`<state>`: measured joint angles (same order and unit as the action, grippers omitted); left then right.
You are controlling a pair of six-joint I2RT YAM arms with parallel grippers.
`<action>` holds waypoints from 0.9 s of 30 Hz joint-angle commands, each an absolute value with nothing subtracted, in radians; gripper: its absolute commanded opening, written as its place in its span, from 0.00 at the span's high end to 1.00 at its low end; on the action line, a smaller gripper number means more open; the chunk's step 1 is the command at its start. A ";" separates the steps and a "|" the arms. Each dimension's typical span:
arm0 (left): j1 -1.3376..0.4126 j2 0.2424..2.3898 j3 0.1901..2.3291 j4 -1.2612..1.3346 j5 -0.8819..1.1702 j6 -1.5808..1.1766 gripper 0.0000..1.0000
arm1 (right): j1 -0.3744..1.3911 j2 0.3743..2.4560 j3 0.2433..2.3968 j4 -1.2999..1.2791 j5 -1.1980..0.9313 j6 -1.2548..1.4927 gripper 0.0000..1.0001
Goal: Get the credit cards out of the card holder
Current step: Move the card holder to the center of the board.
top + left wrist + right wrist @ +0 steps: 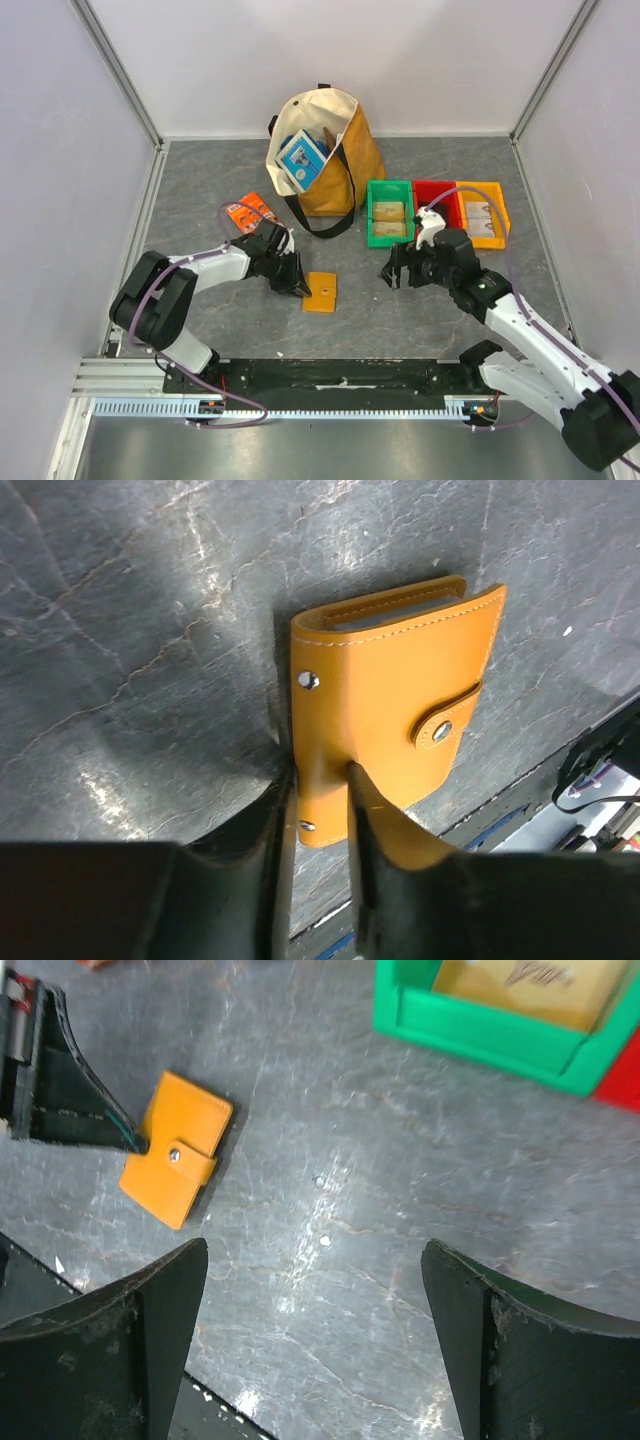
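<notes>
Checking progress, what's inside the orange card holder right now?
The card holder is snapped shut, so only a pale inner edge shows at its open end; any cards inside are hidden.

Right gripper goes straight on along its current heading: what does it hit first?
Probably bare table, the patch framed between the open fingers of the right gripper. The card holder, with the left gripper at its edge, lies left of that line, the green bin right of it. Depth is unclear.

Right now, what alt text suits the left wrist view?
A small flat orange-tan leather card holder, snapped shut, lies on a grey stone-patterned table. The left gripper straddles its near corner, one dark finger each side.
</notes>
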<state>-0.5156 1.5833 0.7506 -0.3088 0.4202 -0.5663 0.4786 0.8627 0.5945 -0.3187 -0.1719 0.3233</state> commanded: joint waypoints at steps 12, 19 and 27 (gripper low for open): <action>-0.607 1.424 0.520 -0.055 0.308 -0.830 0.98 | 0.856 1.259 0.730 -0.259 0.133 0.480 0.12; -0.678 1.347 0.474 -0.018 0.235 -0.917 0.98 | 0.989 1.459 0.886 -0.282 0.267 0.534 0.26; -0.707 1.315 0.446 -0.003 0.202 -0.960 0.98 | 1.045 1.581 0.949 -0.290 0.265 0.551 0.44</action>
<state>-0.6895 1.3380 0.4644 -0.0113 0.2577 -0.9131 1.0203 1.5433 0.9009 -0.2859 0.2241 0.5240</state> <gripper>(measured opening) 0.038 0.569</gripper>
